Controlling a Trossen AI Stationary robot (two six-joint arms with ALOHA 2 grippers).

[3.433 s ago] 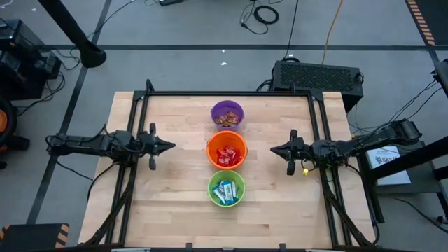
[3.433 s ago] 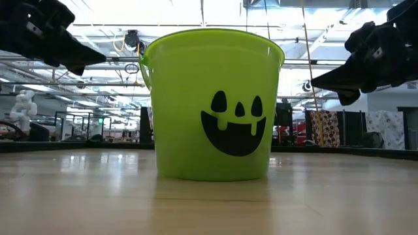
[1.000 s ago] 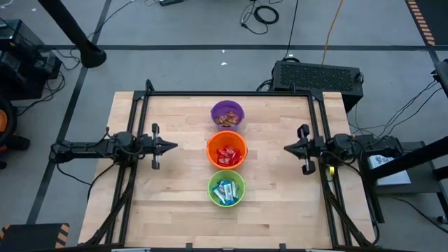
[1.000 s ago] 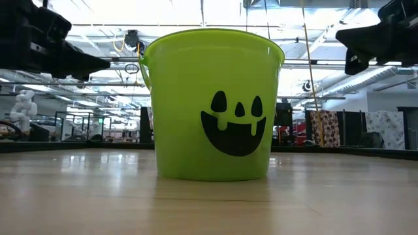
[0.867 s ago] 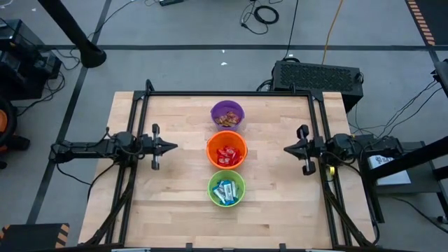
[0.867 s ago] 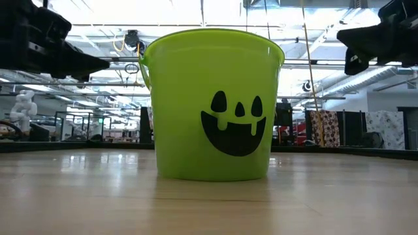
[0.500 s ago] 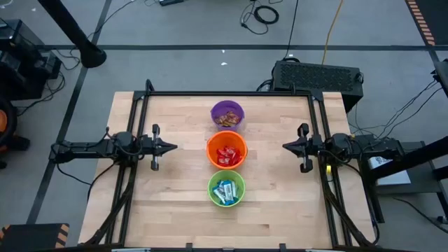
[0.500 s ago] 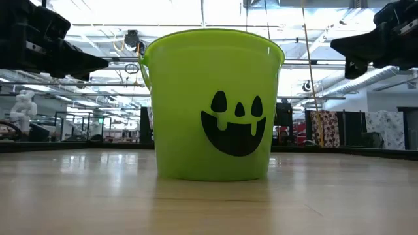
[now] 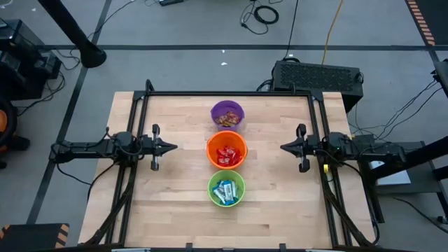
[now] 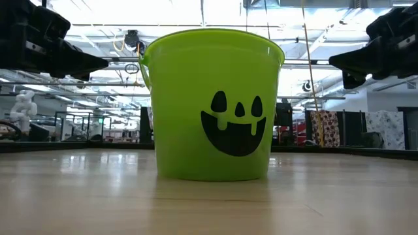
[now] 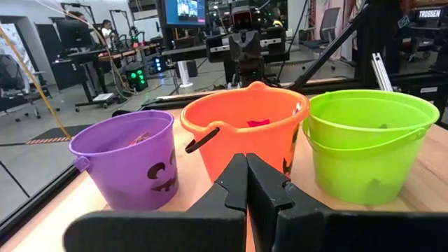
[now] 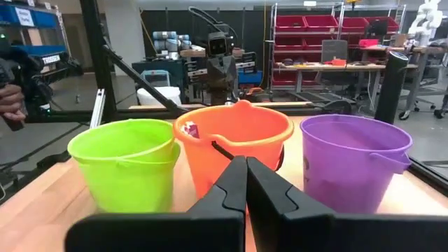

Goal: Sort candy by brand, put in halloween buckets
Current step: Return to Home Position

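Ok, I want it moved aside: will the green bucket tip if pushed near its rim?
Possibly: the green bucket stands tall and narrows toward its base, so a high push may tip it. It probably weighs little: plastic, holding a few candy bars. Pushed low, it likely slides on the smooth table.

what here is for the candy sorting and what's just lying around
Job: purple bucket, orange bucket, green bucket, candy inside them, left gripper and right gripper at the table's sides.
Lying about: black box behind the table, floor cables.

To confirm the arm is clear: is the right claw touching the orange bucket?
Apart. The high view shows bare table between the right claw and the orange bucket.
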